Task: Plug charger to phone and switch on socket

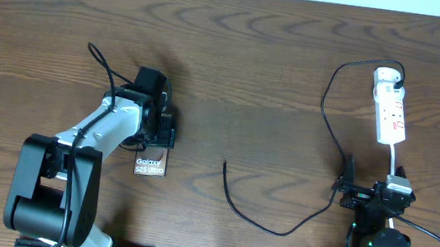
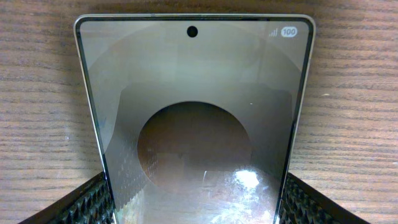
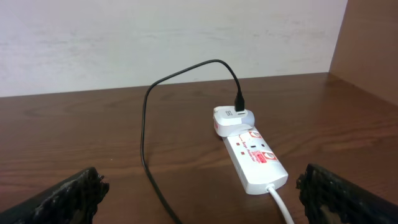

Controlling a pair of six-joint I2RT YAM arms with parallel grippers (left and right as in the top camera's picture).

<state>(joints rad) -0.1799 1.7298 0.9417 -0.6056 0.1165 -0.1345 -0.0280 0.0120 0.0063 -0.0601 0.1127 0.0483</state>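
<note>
Dark brown wood-grain table (image 1: 254, 44) fills the overhead view. The left gripper (image 2: 196, 193) is clamped on the phone (image 1: 150, 164). In the left wrist view its black textured pads (image 2: 93, 202) press against both long edges of the slab, which lies flat at centre-left. From its base at the near left, the left arm slants far and to the right, its wrist bent down over the phone's far end.

The right gripper (image 3: 200, 177) has its fingers spread wide apart, holding nothing. Its arm is folded low at the near right, pointing towards the far edge.

The white socket (image 1: 392, 116) lies at the far right, with its thick lead (image 1: 394, 160) running near. The charger (image 1: 326, 98) has its white adapter (image 3: 231, 118) plugged into the socket's far end. Its thin black cable loops left and near, and the plug tip (image 1: 225, 164) lies loose at centre, well apart from the phone.
</note>
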